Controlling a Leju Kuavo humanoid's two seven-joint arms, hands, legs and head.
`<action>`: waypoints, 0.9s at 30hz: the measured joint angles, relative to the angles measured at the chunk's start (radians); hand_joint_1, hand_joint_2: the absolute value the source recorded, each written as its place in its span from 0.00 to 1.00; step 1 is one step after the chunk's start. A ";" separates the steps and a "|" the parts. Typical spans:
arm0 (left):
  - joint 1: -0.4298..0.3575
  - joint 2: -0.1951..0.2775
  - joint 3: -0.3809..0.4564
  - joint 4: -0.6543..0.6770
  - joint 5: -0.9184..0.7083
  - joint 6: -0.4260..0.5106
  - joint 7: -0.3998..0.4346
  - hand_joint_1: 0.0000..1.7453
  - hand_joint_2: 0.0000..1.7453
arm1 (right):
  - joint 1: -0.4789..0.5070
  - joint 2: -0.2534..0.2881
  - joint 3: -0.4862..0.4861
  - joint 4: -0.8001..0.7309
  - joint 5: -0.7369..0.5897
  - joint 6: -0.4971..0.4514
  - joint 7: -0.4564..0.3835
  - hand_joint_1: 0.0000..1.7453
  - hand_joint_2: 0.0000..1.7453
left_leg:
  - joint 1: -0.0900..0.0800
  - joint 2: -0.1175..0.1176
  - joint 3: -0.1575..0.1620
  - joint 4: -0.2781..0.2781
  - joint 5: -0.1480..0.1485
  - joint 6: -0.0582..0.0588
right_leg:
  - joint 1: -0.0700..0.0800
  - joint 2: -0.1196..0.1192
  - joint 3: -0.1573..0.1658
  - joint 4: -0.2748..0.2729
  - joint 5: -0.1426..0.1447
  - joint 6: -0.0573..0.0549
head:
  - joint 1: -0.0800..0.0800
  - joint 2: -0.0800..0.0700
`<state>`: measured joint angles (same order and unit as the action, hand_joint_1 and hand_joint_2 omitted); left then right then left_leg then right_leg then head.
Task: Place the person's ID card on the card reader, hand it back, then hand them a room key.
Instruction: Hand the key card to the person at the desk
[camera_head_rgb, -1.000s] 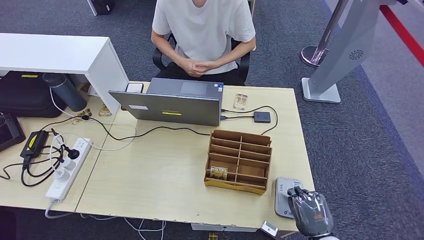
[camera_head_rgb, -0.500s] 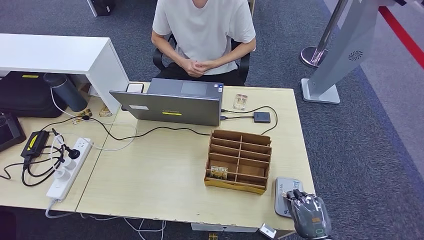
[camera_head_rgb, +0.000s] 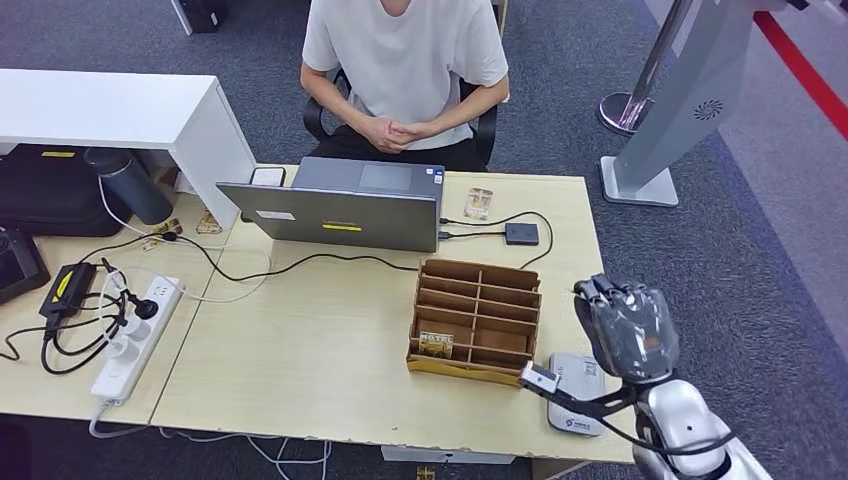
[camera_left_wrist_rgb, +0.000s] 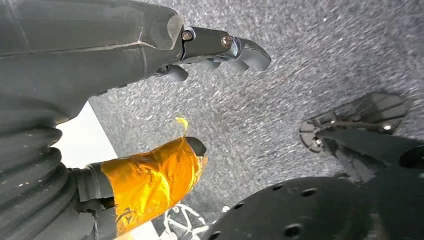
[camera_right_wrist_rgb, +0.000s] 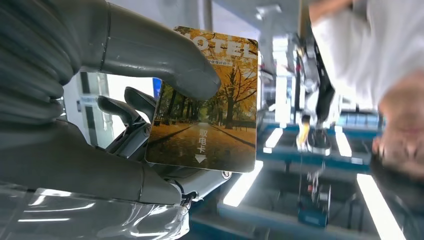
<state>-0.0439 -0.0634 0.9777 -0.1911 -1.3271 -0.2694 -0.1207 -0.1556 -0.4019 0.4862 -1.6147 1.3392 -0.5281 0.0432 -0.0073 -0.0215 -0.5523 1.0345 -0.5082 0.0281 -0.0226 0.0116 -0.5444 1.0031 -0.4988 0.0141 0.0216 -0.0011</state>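
Autumn-printed hotel key card (camera_right_wrist_rgb: 205, 100) pinched by right hand (camera_right_wrist_rgb: 130, 95) in wrist view | head view: hand (camera_head_rgb: 628, 328) raised past bench (camera_head_rgb: 300, 350) edge, above card reader (camera_head_rgb: 577, 392) | left hand (camera_left_wrist_rgb: 150, 100) empty, fingers apart.

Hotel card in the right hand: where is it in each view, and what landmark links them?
Head view: the right hand is raised past the desk's right edge; the hotel card is hidden behind it.
Left wrist view: not in it.
Right wrist view: hotel card at centre, pinched under the thumb.
Shared landmark: the person in the white shirt, seen at the right edge of the right wrist view.
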 joint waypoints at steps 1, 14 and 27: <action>-0.003 0.000 0.000 0.000 -0.001 0.000 0.001 0.00 1.00 | -0.032 0.007 -0.001 -0.002 -0.006 0.013 -0.006 1.00 1.00 | 0.000 0.000 0.000 0.000 0.000 0.000 | 0.000 0.000 0.000 0.000 0.000 0.000 | 0.000 0.000; -0.038 -0.016 -0.010 0.000 -0.028 -0.013 0.027 0.00 1.00 | -0.490 0.144 0.026 0.298 -0.023 0.173 0.033 1.00 1.00 | 0.000 -0.001 -0.003 0.000 0.004 -0.001 | 0.000 0.000 -0.003 0.002 0.003 -0.001 | 0.000 0.000; -0.053 -0.019 -0.034 0.000 -0.041 -0.015 0.048 0.00 1.00 | -0.682 0.275 0.035 0.735 -0.025 0.234 0.176 1.00 1.00 | 0.000 0.000 -0.003 0.000 0.004 -0.001 | 0.000 0.000 -0.003 0.002 0.003 -0.001 | 0.000 0.000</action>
<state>-0.0968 -0.0826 0.9439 -0.1911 -1.3677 -0.2846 -0.0728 -0.8378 -0.1264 0.5210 -0.8802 1.3140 -0.2945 0.2190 -0.0069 -0.0215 -0.5553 1.0347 -0.5039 0.0275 -0.0224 0.0117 -0.5475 1.0048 -0.4957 0.0127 0.0217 -0.0011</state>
